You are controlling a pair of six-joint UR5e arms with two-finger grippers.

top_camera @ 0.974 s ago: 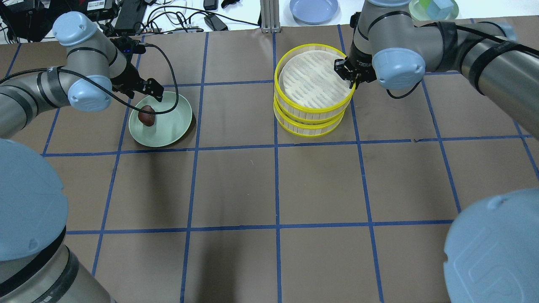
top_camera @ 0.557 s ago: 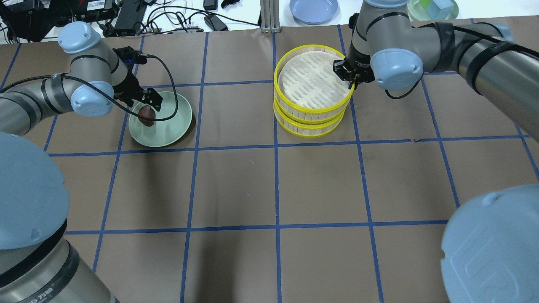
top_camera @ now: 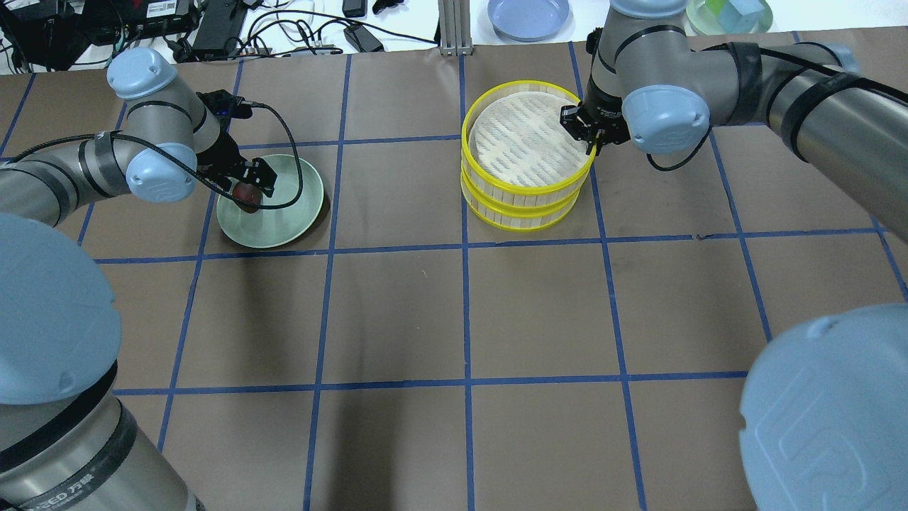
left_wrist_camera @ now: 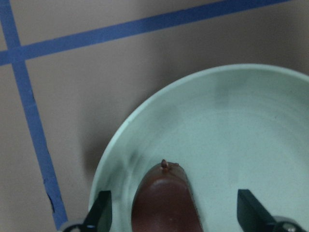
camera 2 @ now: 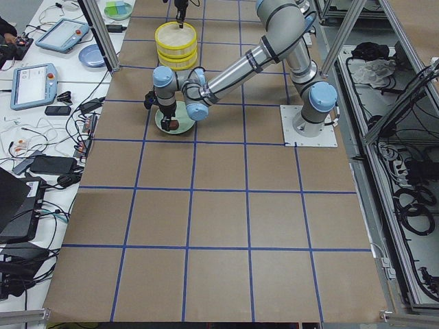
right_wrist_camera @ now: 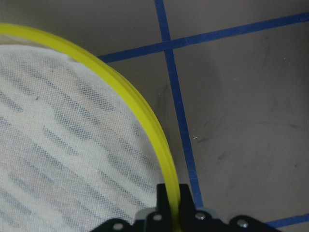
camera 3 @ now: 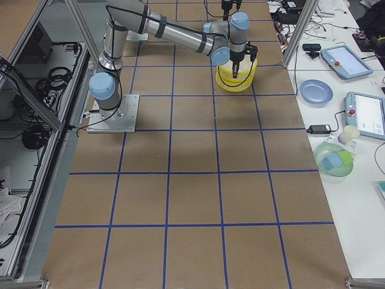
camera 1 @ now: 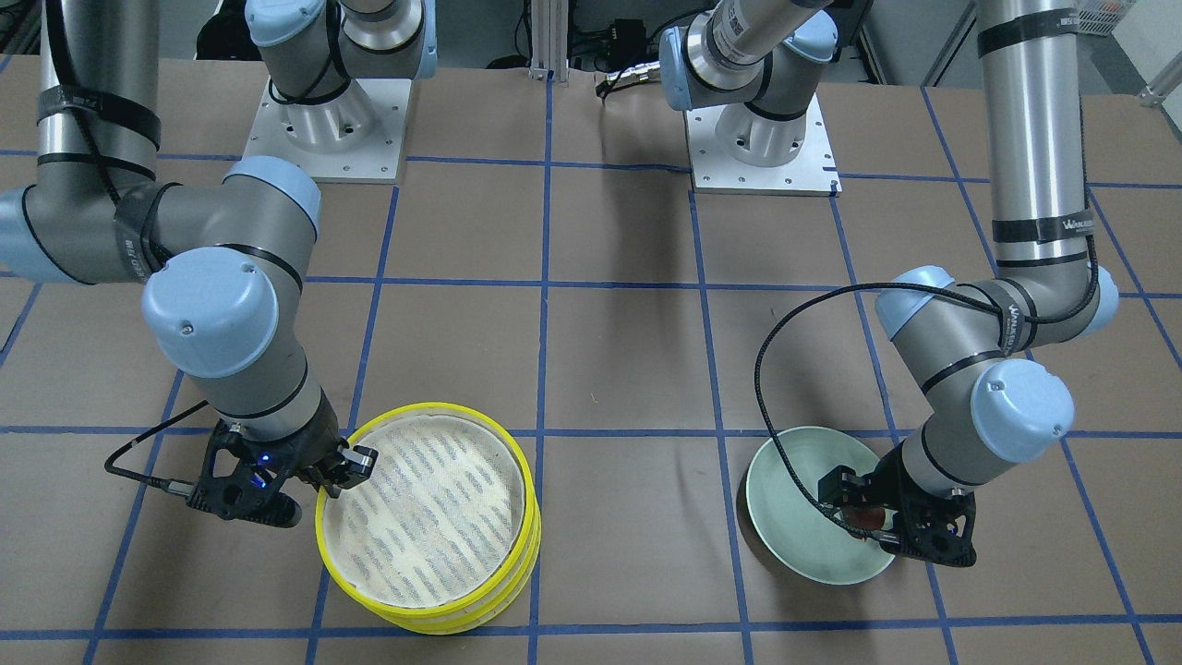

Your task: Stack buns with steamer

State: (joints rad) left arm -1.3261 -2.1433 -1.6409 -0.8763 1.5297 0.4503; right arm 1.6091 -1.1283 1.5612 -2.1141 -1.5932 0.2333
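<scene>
Brown bun [top_camera: 246, 196] lies on its side between left claw's [left_wrist_camera: 176, 213] spread fingers [left_wrist_camera: 100, 216]; right claw [right_wrist_camera: 170, 195] pinches top steamer [right_wrist_camera: 147, 113] rim.

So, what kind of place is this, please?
Most likely a robotics lab: two arms bolted to a table taped with a blue grid, teach pendants and cables on the side bench.
</scene>
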